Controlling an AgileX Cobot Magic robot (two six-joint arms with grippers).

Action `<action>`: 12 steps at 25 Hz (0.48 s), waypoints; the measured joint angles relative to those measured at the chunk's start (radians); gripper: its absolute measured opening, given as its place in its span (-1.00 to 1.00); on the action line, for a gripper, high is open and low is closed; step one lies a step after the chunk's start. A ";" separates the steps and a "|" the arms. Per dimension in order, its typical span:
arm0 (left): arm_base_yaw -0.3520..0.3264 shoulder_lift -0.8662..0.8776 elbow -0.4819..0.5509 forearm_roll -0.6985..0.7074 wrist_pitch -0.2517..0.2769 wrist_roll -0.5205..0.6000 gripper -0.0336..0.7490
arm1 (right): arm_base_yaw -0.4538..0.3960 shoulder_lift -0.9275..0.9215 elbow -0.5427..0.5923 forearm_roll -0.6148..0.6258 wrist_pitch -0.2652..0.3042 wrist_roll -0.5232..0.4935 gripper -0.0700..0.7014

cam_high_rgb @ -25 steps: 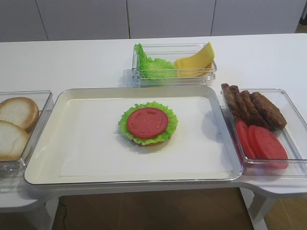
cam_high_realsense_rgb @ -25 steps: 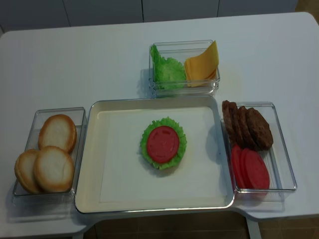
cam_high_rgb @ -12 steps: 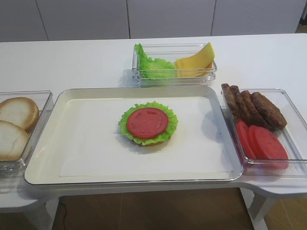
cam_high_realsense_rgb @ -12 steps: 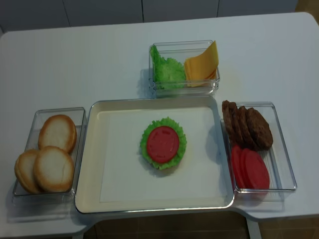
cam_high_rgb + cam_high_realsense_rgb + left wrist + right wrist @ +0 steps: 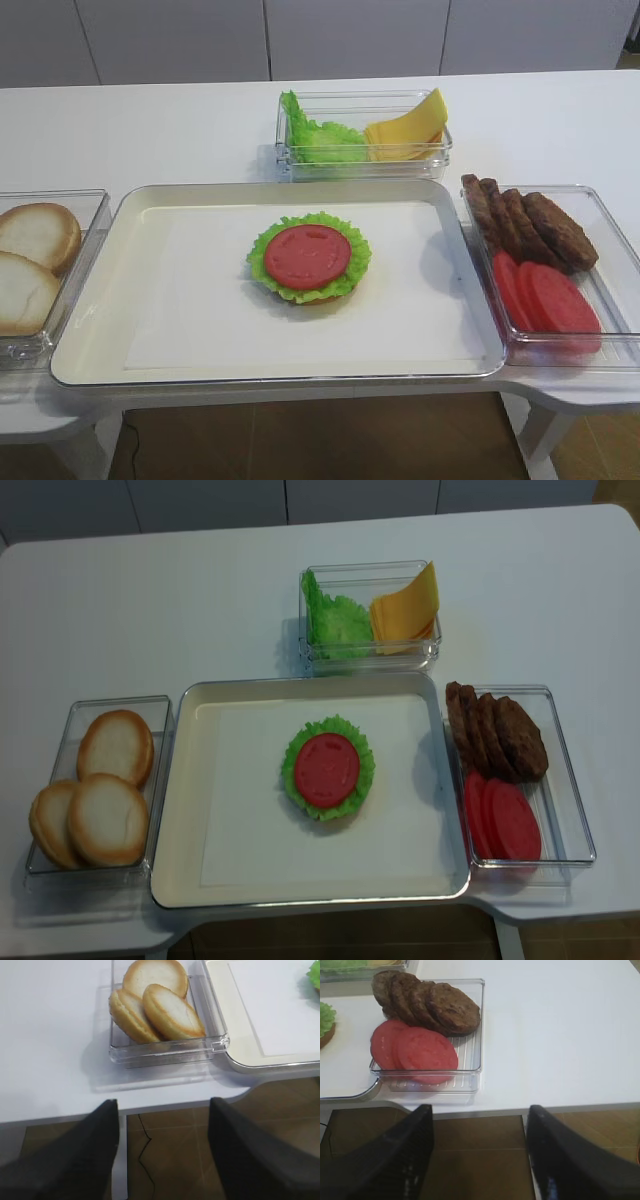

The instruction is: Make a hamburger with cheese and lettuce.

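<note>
Currently nothing is moving: your grippers (image 5: 477,1155) (image 5: 162,1152) are idling wide apart, hamburger (image 5: 308,257) lacking cheese (image 5: 408,127).

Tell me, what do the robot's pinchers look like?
Only the wrist cameras show them. The right gripper has two thick black fingers with a rough, ribbed-looking surface. The left gripper has two dark grey fingers, wide and blurry. No cables or markings show, and the arms themselves are out of sight.
</note>
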 joint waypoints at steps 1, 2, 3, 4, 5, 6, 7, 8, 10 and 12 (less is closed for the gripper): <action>0.000 0.000 0.000 0.000 0.000 0.000 0.17 | 0.000 0.000 0.000 0.005 0.000 -0.006 0.34; 0.000 0.000 0.000 0.000 0.000 0.000 0.17 | 0.000 0.000 0.000 0.011 0.000 -0.016 0.34; 0.000 0.000 0.000 0.000 0.000 0.000 0.17 | 0.000 0.000 0.000 0.019 0.000 -0.028 0.34; 0.000 0.000 0.000 0.000 0.000 0.000 0.17 | 0.000 0.000 0.000 0.025 0.000 -0.032 0.34; 0.000 0.000 0.000 0.000 0.000 0.000 0.17 | 0.000 0.000 0.000 0.027 0.000 -0.037 0.34; 0.000 0.000 0.000 0.000 0.000 0.000 0.17 | 0.000 0.000 0.000 0.027 0.000 -0.039 0.34; 0.000 0.000 0.000 0.000 0.000 0.000 0.17 | 0.000 0.000 0.000 0.027 0.000 -0.041 0.34; 0.000 0.000 0.000 0.000 0.000 0.000 0.17 | 0.000 0.000 0.000 0.027 0.000 -0.041 0.34; 0.000 0.000 0.000 0.000 0.000 0.000 0.17 | 0.000 0.000 0.000 0.027 0.000 -0.043 0.34; 0.000 0.000 0.000 0.000 0.000 0.000 0.17 | 0.000 0.000 0.000 0.027 0.000 -0.043 0.34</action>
